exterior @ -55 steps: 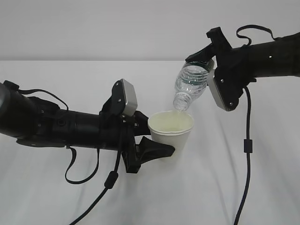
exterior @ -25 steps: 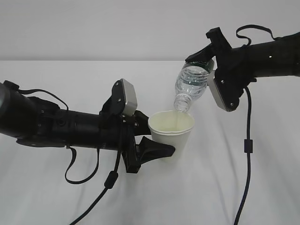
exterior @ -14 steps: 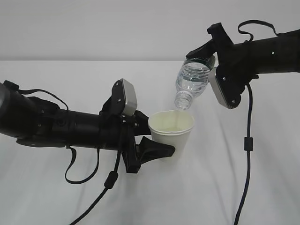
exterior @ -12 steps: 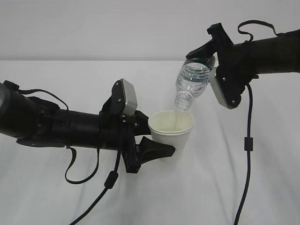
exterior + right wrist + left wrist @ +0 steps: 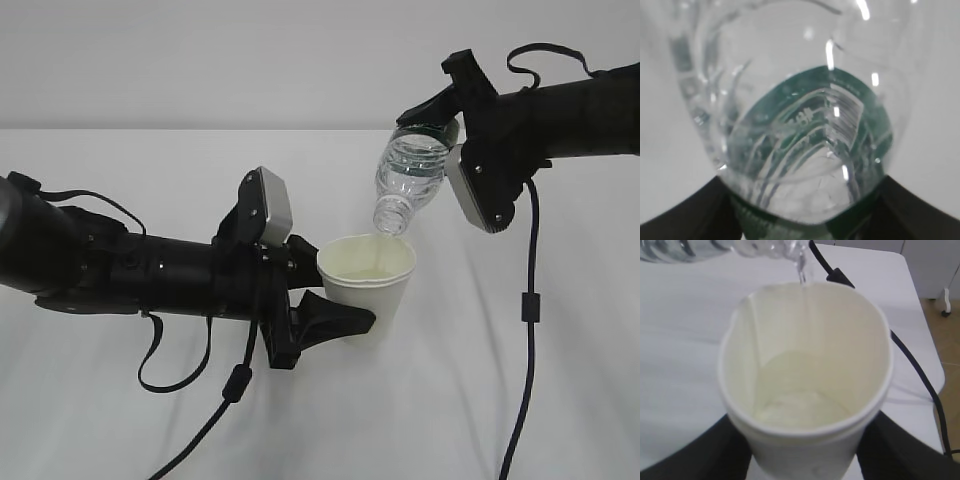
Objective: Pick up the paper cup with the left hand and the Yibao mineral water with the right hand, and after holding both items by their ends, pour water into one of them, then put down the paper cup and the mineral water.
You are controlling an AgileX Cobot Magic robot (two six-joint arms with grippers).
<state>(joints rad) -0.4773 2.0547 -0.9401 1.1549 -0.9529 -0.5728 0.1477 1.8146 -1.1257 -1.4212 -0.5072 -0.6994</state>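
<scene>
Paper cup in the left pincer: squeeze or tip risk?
The paper cup probably deforms easily: its rim already looks oval in the wrist view. Water pooling inside adds low weight, so it likely tips less, though thin walls may buckle if the left pincer tightens.

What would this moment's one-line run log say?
phase: pouring | left gripper: holds paper cup | right gripper: tilts Yibao mineral water over cup

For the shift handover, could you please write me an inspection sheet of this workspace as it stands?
Surface: white table, bare where visible.
Job's things: small white paper cup upright, some water inside; clear ribbed plastic bottle with green label tilted mouth-down above the cup, thin stream falling into it.
Clutter: nothing seen.
Grippers: left hand closed on the cup; right hand closed on the bottle's base end.
Cables: black cable hanging from the right arm; another looped under the left arm.
Surroundings: plain pale wall.
</scene>
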